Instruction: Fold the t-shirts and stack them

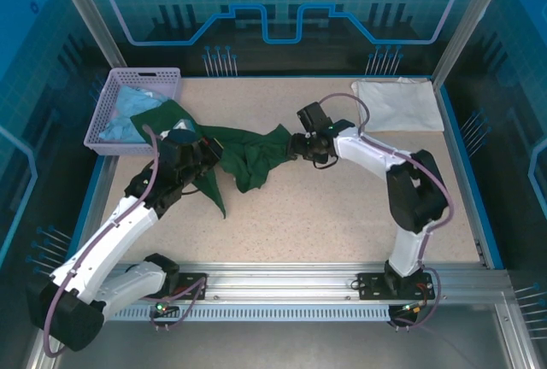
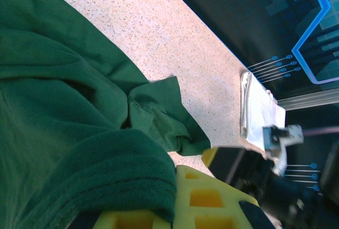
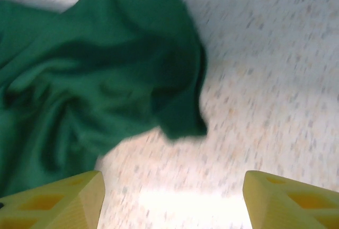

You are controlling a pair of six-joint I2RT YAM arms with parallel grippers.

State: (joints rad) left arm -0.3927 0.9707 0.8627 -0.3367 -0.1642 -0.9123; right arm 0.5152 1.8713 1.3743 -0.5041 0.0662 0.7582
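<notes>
Green t-shirt [image 1: 248,151] lies crumpled mid-table [image 1: 342,215]; white t-shirt [image 1: 397,104] sits folded at the far right corner; left end effector [image 2: 175,197] is clenched on a green bunch; right end effector [image 3: 172,197] is spread wide, empty; the cloth looks floppy and light, so I'd pinch a hem corner.

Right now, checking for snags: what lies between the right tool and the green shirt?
Nothing but a bare strip of table; the right wrist view shows it between the open right tool and the green shirt.
</notes>
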